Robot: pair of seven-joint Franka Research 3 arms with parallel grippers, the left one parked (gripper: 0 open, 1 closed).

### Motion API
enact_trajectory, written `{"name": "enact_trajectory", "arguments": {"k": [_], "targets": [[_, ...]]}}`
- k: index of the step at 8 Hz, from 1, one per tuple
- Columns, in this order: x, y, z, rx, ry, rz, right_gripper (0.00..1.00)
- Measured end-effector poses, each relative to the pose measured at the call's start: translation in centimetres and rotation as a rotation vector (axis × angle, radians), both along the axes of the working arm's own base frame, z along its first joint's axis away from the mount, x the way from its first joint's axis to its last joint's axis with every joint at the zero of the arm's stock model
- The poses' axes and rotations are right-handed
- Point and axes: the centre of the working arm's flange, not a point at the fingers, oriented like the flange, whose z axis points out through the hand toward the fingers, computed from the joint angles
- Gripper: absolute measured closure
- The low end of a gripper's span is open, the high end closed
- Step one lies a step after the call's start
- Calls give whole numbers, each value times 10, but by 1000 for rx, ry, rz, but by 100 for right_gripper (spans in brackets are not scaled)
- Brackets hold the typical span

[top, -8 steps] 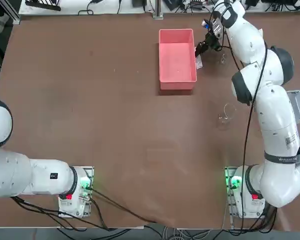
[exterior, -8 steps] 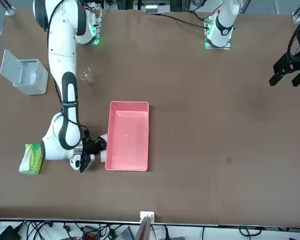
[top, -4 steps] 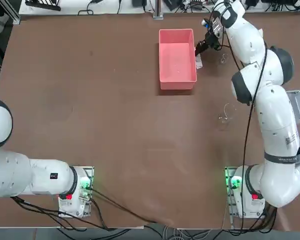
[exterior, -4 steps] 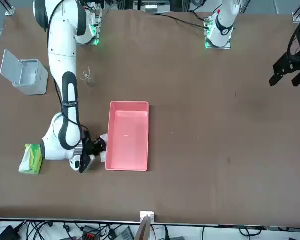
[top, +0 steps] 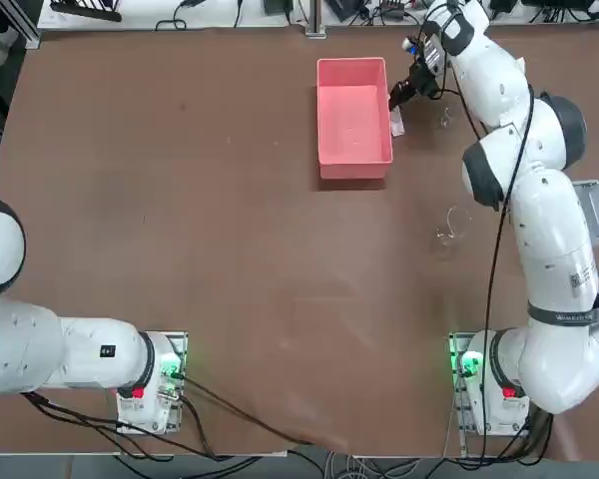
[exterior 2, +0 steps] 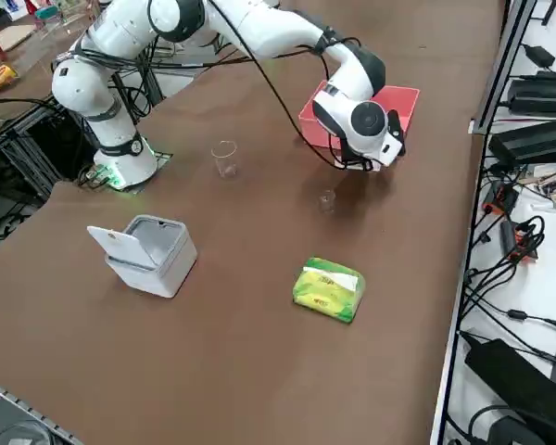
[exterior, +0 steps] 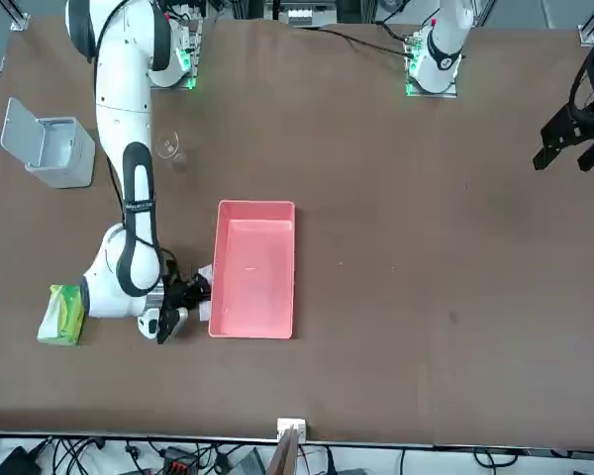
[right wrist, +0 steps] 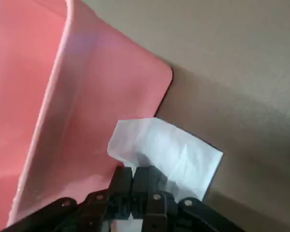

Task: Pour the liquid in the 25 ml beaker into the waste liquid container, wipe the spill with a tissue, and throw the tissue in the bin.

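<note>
Right hand (right wrist: 144,186): clenched on the tissue (right wrist: 170,152), fingers (right wrist: 121,186) pressed together over the white sheet. In the top view the hand (top: 401,93) sits in the upper right of the frame, just beside the right wall of the pink box (top: 354,168); in the front view it (exterior: 181,297) lies at lower left, beside the box's (exterior: 252,332) left wall.

Tissue: white, creased, one sheet fanned out from the fingertips, low against the desk (right wrist: 241,67) at the foot of the pink box's (right wrist: 53,111) outer wall. Top view: small white patch (top: 397,123) just right of the box.

25 ml beaker (exterior 2: 327,200): tiny, clear, upright on the desk (exterior 2: 259,352), centre of the right side view, near the hand (exterior 2: 389,139) but apart from it. Top view: upper right (top: 444,119), right of the hand.

Larger beaker (exterior 2: 224,158): clear, upright, left of centre in the right side view; well apart from the small one.

Tissue pack (exterior 2: 329,290): lime-green, lower centre of the right side view.

Bin (exterior 2: 150,252): small, pale grey, lid raised, lower left of the right side view; upper left in the front view (exterior: 57,150).
</note>
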Motion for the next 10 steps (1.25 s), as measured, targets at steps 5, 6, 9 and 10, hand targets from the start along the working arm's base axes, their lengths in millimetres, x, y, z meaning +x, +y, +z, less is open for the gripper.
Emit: {"name": "enact_trajectory", "arguments": {"k": [5,6,9,10], "targets": [[14,-1,14,4,-56,-11,98],[17,-3,16,5,-62,-12,98],[24,-16,26,-9,-85,-23,98],[28,-26,35,-30,-102,-25,98]]}}
